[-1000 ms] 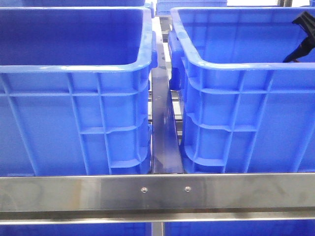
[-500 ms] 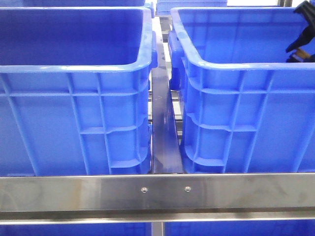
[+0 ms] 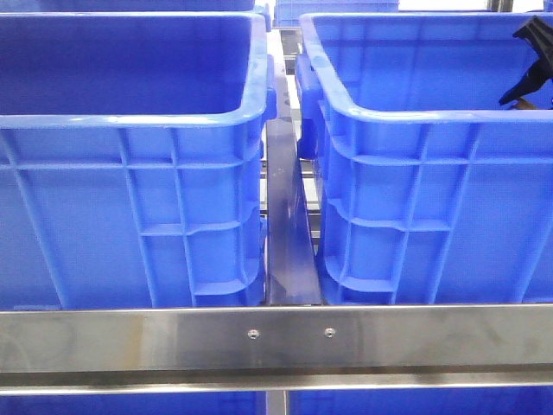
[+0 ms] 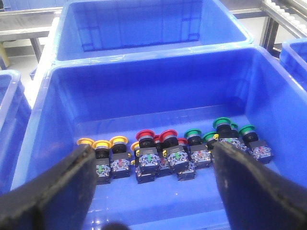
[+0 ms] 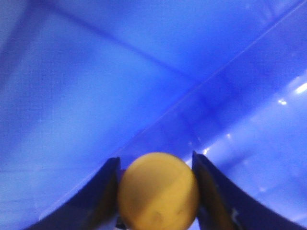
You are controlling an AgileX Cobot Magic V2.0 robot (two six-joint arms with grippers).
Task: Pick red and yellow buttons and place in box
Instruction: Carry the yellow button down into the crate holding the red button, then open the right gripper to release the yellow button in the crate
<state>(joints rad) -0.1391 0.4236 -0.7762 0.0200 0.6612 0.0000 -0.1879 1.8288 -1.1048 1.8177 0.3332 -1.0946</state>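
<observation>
In the left wrist view, several red buttons (image 4: pixel 144 135) and yellow buttons (image 4: pixel 118 140) stand in a row on the floor of a blue crate (image 4: pixel 144 67). My left gripper (image 4: pixel 153 151) hangs open above them, its fingers wide apart and holding nothing. In the right wrist view my right gripper (image 5: pixel 156 163) is shut on a yellow button (image 5: pixel 158 191), close to a blue wall. The front view shows the right gripper (image 3: pixel 529 69) at the far right, inside the right blue box (image 3: pixel 415 112). A speck of orange shows under it.
Green buttons (image 4: pixel 221 123) stand at one end of the same row. Another blue crate (image 4: pixel 153 24) sits behind that one. The left blue crate (image 3: pixel 130 117) and a steel rail (image 3: pixel 276 337) fill the front view, with a narrow gap between the crates.
In the front view my right gripper rose a little inside the right box, then came back down, ending slightly left of where it was.
</observation>
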